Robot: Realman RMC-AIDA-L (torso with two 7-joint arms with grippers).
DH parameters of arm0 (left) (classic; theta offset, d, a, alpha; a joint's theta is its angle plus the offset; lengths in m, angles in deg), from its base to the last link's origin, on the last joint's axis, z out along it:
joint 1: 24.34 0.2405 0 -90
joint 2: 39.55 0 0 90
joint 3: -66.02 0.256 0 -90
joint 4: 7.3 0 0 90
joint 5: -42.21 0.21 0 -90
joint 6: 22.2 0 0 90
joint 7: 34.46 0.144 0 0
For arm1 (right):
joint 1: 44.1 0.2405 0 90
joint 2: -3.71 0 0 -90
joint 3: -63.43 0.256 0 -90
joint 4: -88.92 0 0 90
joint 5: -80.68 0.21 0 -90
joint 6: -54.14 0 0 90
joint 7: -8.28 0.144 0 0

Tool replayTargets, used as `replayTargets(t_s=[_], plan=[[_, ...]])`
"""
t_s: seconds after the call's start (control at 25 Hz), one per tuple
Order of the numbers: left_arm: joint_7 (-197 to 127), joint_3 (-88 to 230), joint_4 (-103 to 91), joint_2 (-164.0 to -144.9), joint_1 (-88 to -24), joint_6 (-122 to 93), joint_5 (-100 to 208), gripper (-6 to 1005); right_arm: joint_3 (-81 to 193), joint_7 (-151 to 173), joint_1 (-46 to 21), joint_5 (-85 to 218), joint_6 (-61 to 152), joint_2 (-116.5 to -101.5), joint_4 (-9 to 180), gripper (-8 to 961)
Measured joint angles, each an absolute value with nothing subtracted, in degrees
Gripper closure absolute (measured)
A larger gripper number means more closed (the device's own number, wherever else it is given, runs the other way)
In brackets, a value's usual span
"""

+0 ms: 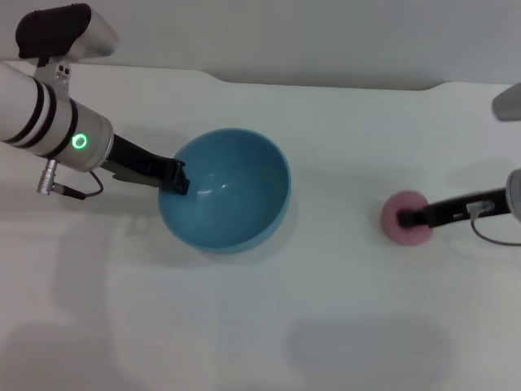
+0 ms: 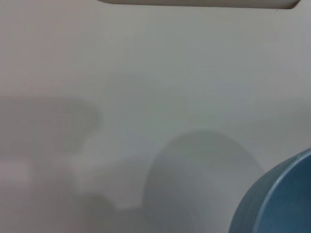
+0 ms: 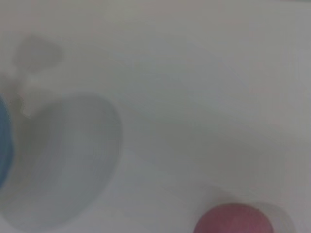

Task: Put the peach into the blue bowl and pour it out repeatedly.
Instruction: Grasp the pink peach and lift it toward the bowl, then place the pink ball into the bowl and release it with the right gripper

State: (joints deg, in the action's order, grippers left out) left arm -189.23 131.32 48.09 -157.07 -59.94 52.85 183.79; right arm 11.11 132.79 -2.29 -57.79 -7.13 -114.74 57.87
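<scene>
Left tool (image 1: pixel 176 179) clamped on blue bowl (image 1: pixel 232 195) left rim, bowl empty. Right tool (image 1: pixel 409 217) at peach (image 1: pixel 401 213), far right on table (image 1: pixel 326 326); grip unclear. We secure peach squarely, then lift.

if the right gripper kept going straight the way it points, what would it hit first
The right gripper is already at the peach; whether it grips it is unclear. Beyond the peach its line crosses bare table toward the blue bowl, probably next.

- The head camera looks steeply down on the white table (image 1: pixel 269 326) from above.
- Both wrist cameras sit close over it, each catching the blue bowl (image 2: pixel 277 199) the head view shows.
</scene>
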Motion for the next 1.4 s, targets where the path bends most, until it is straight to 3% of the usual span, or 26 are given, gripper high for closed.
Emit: replayTargets(t_s=[0.2,0.4,0.52,0.88,1.4], plan=[[-189.23,131.49,48.25,-157.16,-59.94,53.16,183.79,1000,11.21,132.06,-5.52,-53.57,-10.15,-114.69,51.22,529],[-189.23,132.05,47.83,-157.34,-60.66,53.93,183.8,1000,13.2,130.51,-7.5,-48.65,-14.81,-114.62,44.16,713],[-189.23,132.7,47.6,-157.55,-61.24,54.29,183.8,1000,14.65,128.51,-7.39,-44.48,-19.34,-114.61,41.23,758],[-192.89,141.38,47.24,-157.91,-62.63,53.23,183.12,1001,11.83,121.19,-5.72,-30.91,-31.04,-114.66,36.24,831],[-194.49,146.57,46.23,-157.98,-63.2,50.43,178.69,1000,-6.6,121.27,-0.67,-31.71,-27.22,-114.95,42.55,859]])
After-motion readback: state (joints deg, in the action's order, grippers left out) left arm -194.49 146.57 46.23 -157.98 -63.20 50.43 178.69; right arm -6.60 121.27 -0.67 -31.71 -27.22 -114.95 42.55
